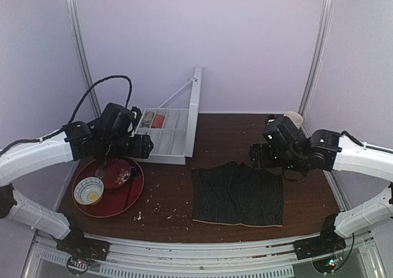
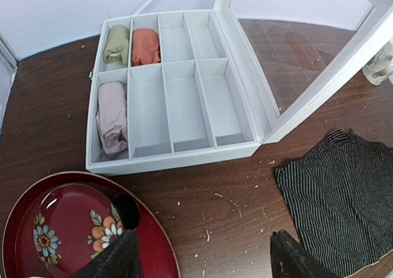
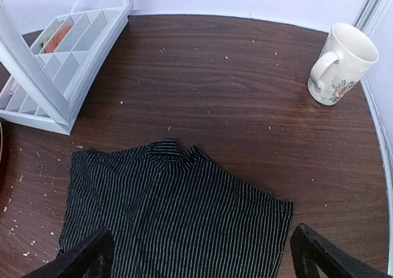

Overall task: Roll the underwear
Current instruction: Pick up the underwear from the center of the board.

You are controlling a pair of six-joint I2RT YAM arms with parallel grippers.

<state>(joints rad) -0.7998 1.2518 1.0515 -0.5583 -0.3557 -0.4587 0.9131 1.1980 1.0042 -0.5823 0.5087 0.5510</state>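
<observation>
The underwear (image 1: pixel 236 195) lies spread flat on the dark wooden table, black with fine pale stripes and a light hem at its near edge. My right gripper (image 1: pixel 264 156) hovers above its far right part, open; in the right wrist view the underwear (image 3: pixel 172 216) fills the space under the right gripper (image 3: pixel 202 258), whose fingers stand wide apart and hold nothing. My left gripper (image 1: pixel 134 148) hangs open over the table between the red tray and the underwear (image 2: pixel 344 198); in its own view the left gripper (image 2: pixel 202 258) is empty.
A white divided box (image 1: pixel 166 137) with its lid (image 1: pixel 194 103) raised stands at the back, with rolled garments (image 2: pixel 113 115) in some compartments. The red tray (image 1: pixel 132 195) at the left carries a bowl (image 1: pixel 89 190) and a red plate (image 2: pixel 64 220). A mug (image 3: pixel 341 63) stands far right. Pale crumbs are scattered on the table.
</observation>
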